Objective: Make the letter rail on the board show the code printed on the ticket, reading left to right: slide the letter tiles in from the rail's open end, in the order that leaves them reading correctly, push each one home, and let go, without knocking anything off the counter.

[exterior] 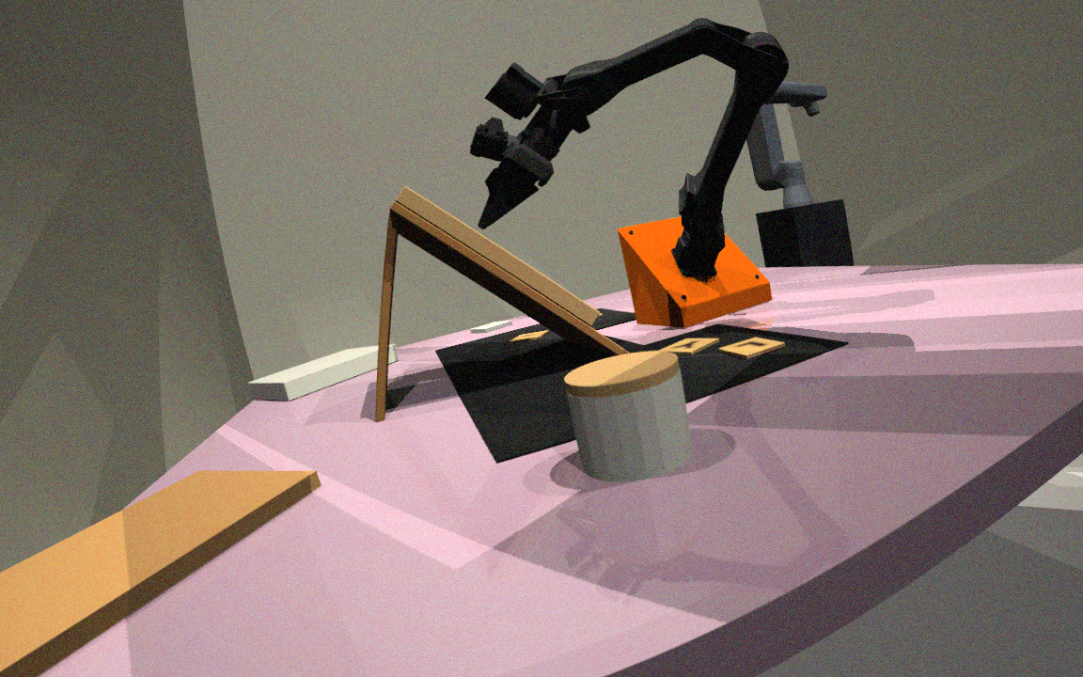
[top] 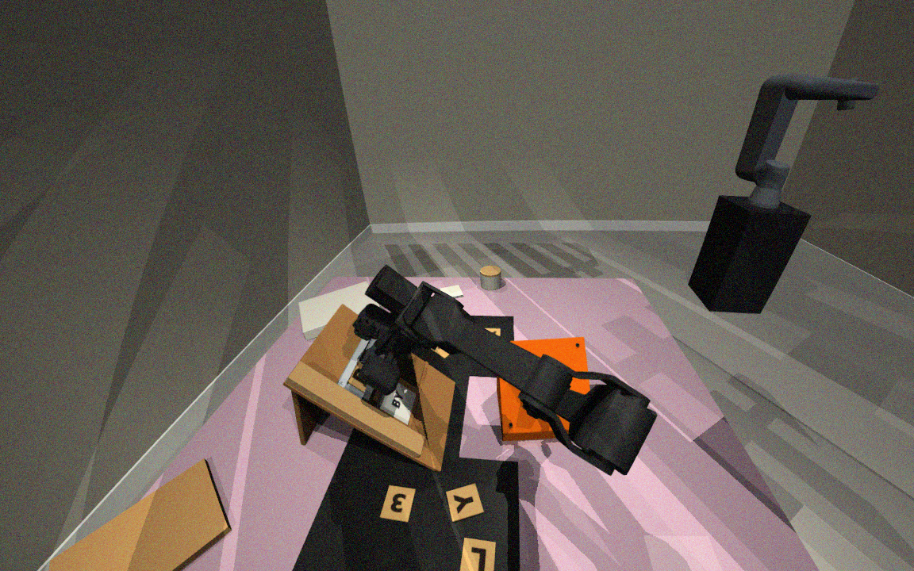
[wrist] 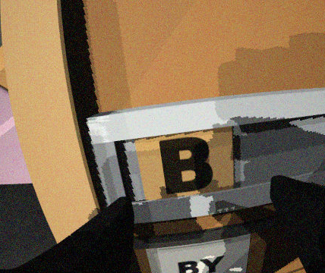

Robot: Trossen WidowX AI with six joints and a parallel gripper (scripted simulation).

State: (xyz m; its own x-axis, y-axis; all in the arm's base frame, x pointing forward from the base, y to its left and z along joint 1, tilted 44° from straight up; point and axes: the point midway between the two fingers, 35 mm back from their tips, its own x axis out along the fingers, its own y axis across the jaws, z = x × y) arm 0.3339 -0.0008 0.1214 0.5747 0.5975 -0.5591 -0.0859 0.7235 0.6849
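My gripper (exterior: 485, 226) (wrist: 203, 197) is open, with its fingertips over the lower lip of the silver rail (wrist: 159, 118) and apart from the B tile. The B tile (wrist: 185, 164) sits upright in the rail near its left end. The rail is on the tilted wooden board (exterior: 494, 262) (wrist: 178, 57). The ticket (wrist: 166, 262) (top: 397, 411) below it shows BY. A Y tile (top: 463, 503), an L tile (top: 478, 555) and a tile like a 3 or turned E (top: 397, 503) lie on the black mat (top: 347, 511). Another tile (top: 493, 331) is partly behind the arm.
The board has a raised wooden left edge (wrist: 41, 114). An orange arm base (top: 542, 421) (exterior: 722, 301) stands beside it. A round can (top: 490, 279) (exterior: 629, 429), a wooden plank (top: 147, 518) (exterior: 133, 539) and a white block (top: 332, 308) (exterior: 318, 374) are also on the counter.
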